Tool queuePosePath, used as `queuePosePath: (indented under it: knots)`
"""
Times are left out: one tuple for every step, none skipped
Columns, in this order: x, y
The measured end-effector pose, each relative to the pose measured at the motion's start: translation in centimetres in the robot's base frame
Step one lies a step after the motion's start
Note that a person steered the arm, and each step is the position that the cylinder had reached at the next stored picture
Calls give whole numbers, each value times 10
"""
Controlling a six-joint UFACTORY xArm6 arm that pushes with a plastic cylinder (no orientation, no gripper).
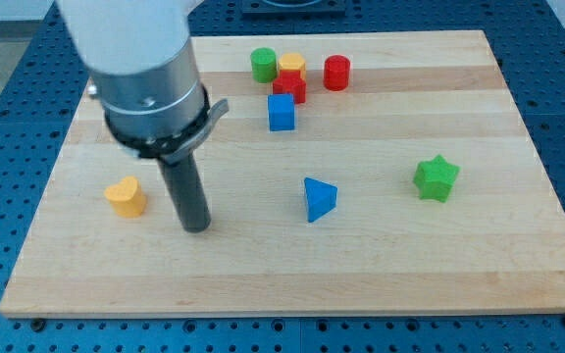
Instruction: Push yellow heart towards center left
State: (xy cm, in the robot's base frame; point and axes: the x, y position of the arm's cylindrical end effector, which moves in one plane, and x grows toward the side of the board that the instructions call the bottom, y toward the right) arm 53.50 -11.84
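The yellow heart lies on the wooden board at the view's left, a bit below mid-height. My tip rests on the board just to the right of the heart and slightly lower, a short gap apart from it. The rod rises from the tip to the arm's grey and black body at the view's upper left, which hides part of the board's top left.
A blue triangle lies right of my tip. A green star is further right. Near the top centre stand a blue cube, a red block, a yellow block, a green cylinder and a red cylinder.
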Motion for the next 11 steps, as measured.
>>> queuePosePath:
  knots:
    - [2,-26]
    - [-15,-33]
    - [-41,-33]
    - [-43,-36]
    - [-9,-37]
    - [4,-48]
    - [-6,-71]
    - [-28,-76]
    - [-56,-76]
    - [-88,-76]
    - [-89,-81]
